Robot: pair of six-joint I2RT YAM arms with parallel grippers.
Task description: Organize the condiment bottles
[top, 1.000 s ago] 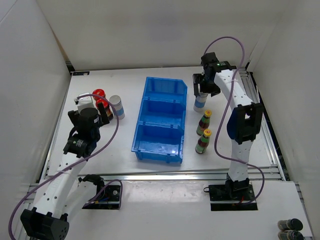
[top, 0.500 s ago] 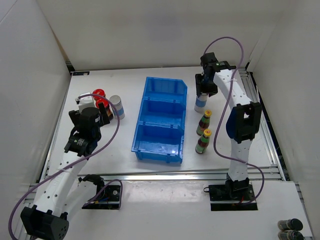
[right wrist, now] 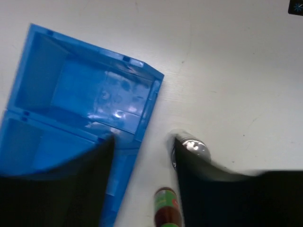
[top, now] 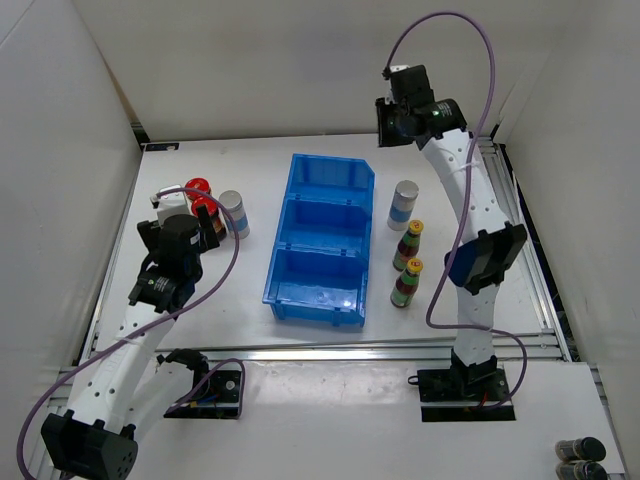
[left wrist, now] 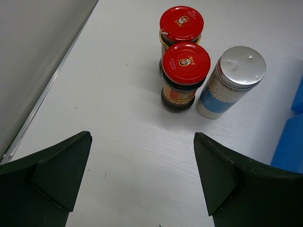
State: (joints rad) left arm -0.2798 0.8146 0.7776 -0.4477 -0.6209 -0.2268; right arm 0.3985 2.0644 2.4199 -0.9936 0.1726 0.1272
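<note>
Two red-capped dark jars (left wrist: 182, 23) (left wrist: 185, 75) and a silver-capped white and blue bottle (left wrist: 232, 80) stand together at the left. My left gripper (left wrist: 142, 142) is open and empty, just short of them; it also shows in the top view (top: 203, 233). A second silver-capped bottle (top: 404, 203) stands right of the blue bin (top: 300, 285). Two slim yellow-capped bottles (top: 408, 245) (top: 405, 282) stand in front of it. My right gripper (top: 393, 120) is open and empty, raised high above the far right of the table. Its blurred wrist view shows the silver cap (right wrist: 195, 146) beside one finger.
The blue bin (right wrist: 71, 94) has three compartments and lies in the middle of the table. White walls enclose the table on the left, back and right. A metal rail (top: 400, 348) runs along the near edge.
My right gripper has let go of the silver-capped bottle by the bin and has risen up and back. The bottle stays standing. The left arm has barely moved.
</note>
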